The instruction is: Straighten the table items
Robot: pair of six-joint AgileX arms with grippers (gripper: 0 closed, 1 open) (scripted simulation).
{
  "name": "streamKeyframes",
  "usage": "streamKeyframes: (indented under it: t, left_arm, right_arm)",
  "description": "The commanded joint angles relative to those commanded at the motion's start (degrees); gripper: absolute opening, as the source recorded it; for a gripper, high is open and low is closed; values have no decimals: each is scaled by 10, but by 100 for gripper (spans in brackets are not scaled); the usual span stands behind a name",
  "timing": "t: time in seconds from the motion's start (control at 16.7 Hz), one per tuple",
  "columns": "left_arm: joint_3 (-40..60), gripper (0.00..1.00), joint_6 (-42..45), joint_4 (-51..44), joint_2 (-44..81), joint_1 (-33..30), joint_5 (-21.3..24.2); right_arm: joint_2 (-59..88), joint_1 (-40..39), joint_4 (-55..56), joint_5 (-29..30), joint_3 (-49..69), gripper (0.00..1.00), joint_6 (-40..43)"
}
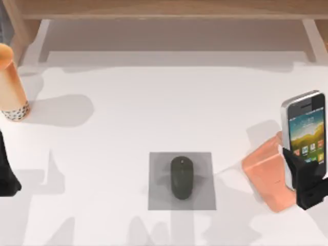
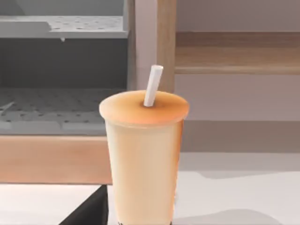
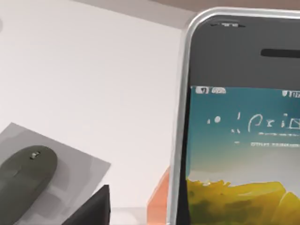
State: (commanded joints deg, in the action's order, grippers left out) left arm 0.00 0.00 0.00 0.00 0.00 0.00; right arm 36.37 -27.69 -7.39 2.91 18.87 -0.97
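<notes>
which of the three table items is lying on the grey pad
The dark-grey mouse, lying flat on the grey pad mid-table. The phone is propped against the orange stand at right; the cup stands on bare table at left.

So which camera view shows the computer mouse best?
The top view: the whole computer mouse lies in full sight on the grey pad. The right wrist view catches part of it at the picture's edge. The left wrist view faces the drink cup instead.
</notes>
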Motion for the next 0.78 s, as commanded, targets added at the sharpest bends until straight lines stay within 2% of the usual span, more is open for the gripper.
streamKeyframes:
  t: [0.42,0.78]
  left_arm:
    - [0,100,0,0,0,0,0]
    - [0,100,0,0,0,0,0]
  right_arm:
    - [-35,-16,-29,18,-5,100,-8]
    - [-129,66,1,3,-57,100,-2]
